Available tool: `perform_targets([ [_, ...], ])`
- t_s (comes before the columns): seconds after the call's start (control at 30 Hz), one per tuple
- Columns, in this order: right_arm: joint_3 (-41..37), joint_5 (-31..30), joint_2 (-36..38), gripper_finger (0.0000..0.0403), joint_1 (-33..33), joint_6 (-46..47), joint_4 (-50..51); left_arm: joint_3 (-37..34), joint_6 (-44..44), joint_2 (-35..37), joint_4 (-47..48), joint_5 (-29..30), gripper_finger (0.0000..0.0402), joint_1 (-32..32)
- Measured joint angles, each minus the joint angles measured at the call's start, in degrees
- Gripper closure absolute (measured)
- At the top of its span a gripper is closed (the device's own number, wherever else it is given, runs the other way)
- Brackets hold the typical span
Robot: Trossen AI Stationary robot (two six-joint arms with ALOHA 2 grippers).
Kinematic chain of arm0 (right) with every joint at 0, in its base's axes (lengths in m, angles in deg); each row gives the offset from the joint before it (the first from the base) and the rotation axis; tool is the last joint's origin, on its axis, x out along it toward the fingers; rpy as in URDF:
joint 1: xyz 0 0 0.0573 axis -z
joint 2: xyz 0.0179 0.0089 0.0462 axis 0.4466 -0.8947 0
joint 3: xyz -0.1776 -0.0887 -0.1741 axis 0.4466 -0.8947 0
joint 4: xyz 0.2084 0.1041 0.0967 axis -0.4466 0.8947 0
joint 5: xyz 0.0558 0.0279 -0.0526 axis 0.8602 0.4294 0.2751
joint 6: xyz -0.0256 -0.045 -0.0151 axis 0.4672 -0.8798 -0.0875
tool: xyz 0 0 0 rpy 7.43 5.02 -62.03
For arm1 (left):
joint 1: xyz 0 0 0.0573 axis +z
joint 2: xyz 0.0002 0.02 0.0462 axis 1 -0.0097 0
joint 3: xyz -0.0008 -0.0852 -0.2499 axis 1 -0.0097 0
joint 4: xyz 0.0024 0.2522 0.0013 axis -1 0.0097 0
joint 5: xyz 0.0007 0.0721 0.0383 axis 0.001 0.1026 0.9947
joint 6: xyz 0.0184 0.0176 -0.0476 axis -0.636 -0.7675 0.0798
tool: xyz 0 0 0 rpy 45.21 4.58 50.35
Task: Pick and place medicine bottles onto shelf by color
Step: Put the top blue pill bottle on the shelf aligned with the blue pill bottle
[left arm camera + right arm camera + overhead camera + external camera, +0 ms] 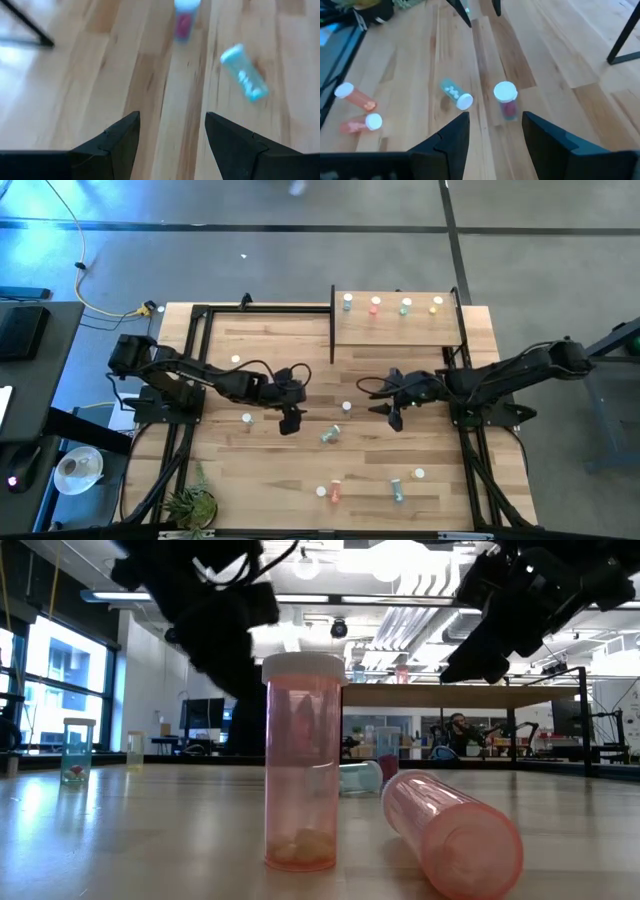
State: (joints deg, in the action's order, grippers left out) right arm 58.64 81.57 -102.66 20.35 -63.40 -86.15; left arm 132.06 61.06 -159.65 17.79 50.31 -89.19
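Wide wooden tabletop (pixel 300 480), and the shelf (pixel 395 330) sits at its far edge with four medicine bottles (pixel 391 305) lined along the back. Left gripper (pixel 291 420) hovers mid-table — fingers spread, nothing held. Right gripper (pixel 394 417) hangs opposite, fingers parted and empty too. Between them a teal bottle (pixel 331 434) lies tipped — a red-filled bottle (pixel 347 407) stands just beyond it; more scattered toward the near edge.

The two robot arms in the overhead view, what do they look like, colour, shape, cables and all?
Both arms are black and built of jointed segments. The left arm and the right arm each stand on a black base at their side of the table. Thin black cables loop loosely near each wrist. Each ends in a gripper, left and right, with two dark, flat, wedge-shaped fingers. No markings show.
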Motion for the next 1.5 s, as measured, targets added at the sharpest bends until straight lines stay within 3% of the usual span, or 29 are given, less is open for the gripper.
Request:
perform_targets([
  [0.33,-0.87,-2.90,-0.02,0.0224,0.02,-4.51,-2.57,-6.64,4.18,1.44,-7.61,-0.34,0.0188,0.00],
  [0.77,-0.87,-3.17,-1.14,0.0191,0.15,-11.91,-8.88,-6.68,-0.77,1.78,-16.54,-1.97,0.0188,-0.02],
  [1.5,-0.76,-3.15,-24.59,0.0192,0.15,-14.49,-33.31,-6.68,-0.29,1.78,-16.53,-2.09,0.0188,-0.02],
])
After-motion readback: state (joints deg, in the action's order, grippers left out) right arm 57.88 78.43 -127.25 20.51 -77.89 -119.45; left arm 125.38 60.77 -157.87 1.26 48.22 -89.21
